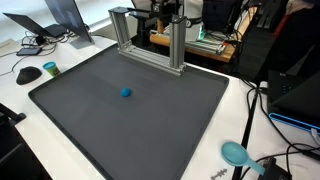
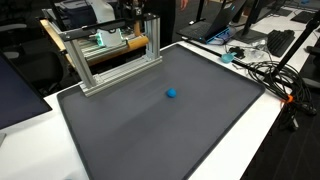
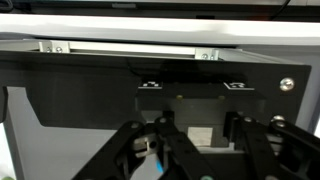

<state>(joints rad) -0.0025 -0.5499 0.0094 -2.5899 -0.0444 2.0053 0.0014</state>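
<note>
- The claw (image 3: 200,158) shows in part at the top edge of both exterior views, and in the wrist view, low at the bottom edge. Its fingers are part open, and nothing can be made out between them in that dim picture.
- The small blue object (image 1: 125,93) lies on the dark mat (image 1: 100,135), near the mat's middle in both exterior views. It is well apart from the aluminium frame (image 1: 150,55) at the far edge.
- The blue object lies below the claw, out from the frame toward the mat's middle. No exterior view shows the claw plainly, and a pale bluish patch beside one finger in the wrist view is too dim to name.
- The blue object looks rounded, with no long axis to read, and there is only the one arm.
- No writing is legible. Two pale marks on the dark panel (image 3: 80,95) under a metal rail (image 3: 130,48) are too small to read.
</note>
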